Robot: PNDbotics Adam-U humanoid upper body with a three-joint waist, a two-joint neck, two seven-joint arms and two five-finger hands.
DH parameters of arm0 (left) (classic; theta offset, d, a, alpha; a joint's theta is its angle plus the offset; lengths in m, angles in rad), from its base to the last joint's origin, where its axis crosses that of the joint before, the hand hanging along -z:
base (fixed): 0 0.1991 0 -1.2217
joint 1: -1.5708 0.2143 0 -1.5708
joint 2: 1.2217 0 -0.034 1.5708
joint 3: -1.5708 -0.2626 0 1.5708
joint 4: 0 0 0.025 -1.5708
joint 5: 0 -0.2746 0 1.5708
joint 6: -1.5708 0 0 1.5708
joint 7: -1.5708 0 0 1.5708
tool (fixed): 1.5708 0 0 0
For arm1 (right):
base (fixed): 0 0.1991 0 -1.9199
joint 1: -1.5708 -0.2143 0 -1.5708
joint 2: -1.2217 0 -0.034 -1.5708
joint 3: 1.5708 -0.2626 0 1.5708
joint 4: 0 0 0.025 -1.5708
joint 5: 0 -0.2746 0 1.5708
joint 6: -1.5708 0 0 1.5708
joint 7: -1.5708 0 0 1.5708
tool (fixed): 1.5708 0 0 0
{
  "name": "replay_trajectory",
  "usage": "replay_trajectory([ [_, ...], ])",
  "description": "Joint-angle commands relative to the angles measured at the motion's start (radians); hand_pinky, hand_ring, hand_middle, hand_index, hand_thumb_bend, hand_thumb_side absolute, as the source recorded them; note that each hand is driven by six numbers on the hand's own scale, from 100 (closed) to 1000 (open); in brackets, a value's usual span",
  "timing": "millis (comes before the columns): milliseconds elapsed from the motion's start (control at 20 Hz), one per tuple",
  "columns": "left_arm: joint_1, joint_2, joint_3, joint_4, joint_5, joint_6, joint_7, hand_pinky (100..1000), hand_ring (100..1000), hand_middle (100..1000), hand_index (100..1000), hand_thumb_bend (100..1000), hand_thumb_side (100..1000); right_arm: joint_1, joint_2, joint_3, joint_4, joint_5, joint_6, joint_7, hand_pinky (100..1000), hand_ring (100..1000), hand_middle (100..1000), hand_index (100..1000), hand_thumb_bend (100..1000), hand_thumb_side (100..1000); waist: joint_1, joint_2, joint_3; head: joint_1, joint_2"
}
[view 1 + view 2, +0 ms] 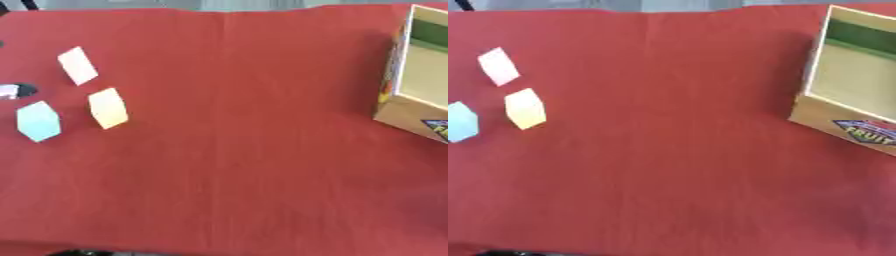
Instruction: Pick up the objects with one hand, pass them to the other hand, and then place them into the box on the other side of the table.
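The open cardboard box (852, 80) with printed sides sits at the table's right edge; what shows of its pale inside is bare. On the left of the red cloth-covered table (236, 150) three small blocks lie close but apart: a whitish-pink block (77, 65), a pale yellow block (108, 108) and a light blue block (38, 121). A small dark-and-white thing shows at the left edge. Neither hand can be made out, so their state cannot be told.

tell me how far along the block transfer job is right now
Nothing looks done yet: the open cardboard box on the right looks empty. Neither hand can be made out, so whether anything is in hand cannot be told. Left to move: the pale pink block, the yellow block and the light blue block, all resting on the red cloth at the left.
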Motion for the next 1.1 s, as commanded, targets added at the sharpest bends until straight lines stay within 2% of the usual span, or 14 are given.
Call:
replay_trajectory([
  [50,-0.021,0.055,0.005,0.031,-0.023,-0.011,-0.048,864,853,783,846,794,407,0.002,-0.032,-0.001,-0.022,-0.007,-0.008,0.004,1000,1000,931,1000,100,497,-0.002,-0.020,0.000,0.005,-0.002],
  [150,-0.028,0.054,0.000,0.057,-0.048,-0.020,-0.077,866,855,780,843,807,348,0.002,-0.033,0.001,-0.022,-0.008,-0.010,0.005,1000,1000,931,1000,100,497,-0.003,-0.020,-0.002,0.004,-0.004],
  [200,-0.037,0.054,0.004,0.071,-0.068,-0.025,-0.126,866,855,778,842,807,320,0.001,-0.033,0.002,-0.022,-0.008,-0.010,0.006,1000,1000,931,1000,100,497,-0.004,-0.020,-0.002,0.002,-0.005],
  [350,-0.105,0.043,0.086,0.110,-0.180,-0.043,-0.455,866,854,775,834,778,224,0.005,-0.030,0.001,-0.022,-0.007,-0.010,0.006,1000,1000,931,1000,100,496,-0.006,-0.022,0.004,-0.013,-0.004],
  [400,-0.121,0.037,0.107,0.121,-0.215,-0.050,-0.527,866,854,775,832,762,191,0.006,-0.029,0.001,-0.022,-0.006,-0.010,0.006,1000,1000,931,1000,100,496,-0.007,-0.023,0.005,-0.019,-0.004],
  [500,-0.141,0.027,0.129,0.138,-0.265,-0.064,-0.615,866,853,774,826,752,158,0.008,-0.027,0.001,-0.022,-0.004,-0.011,0.006,1000,1000,930,1000,100,496,-0.008,-0.024,0.005,-0.026,-0.003],
  [700,-0.159,0.011,0.129,0.157,-0.303,-0.084,-0.682,865,852,773,822,753,185,0.007,-0.025,0.003,-0.022,0.000,-0.008,0.007,1000,1000,931,1000,100,498,-0.008,-0.024,0.004,-0.025,-0.001],
  [1100,-0.172,-0.010,0.107,0.169,-0.300,-0.096,-0.708,863,848,767,820,763,246,0.004,-0.021,0.005,-0.022,0.006,-0.001,0.010,1000,1000,929,1000,100,501,-0.008,-0.023,-0.001,-0.021,-0.004],
])
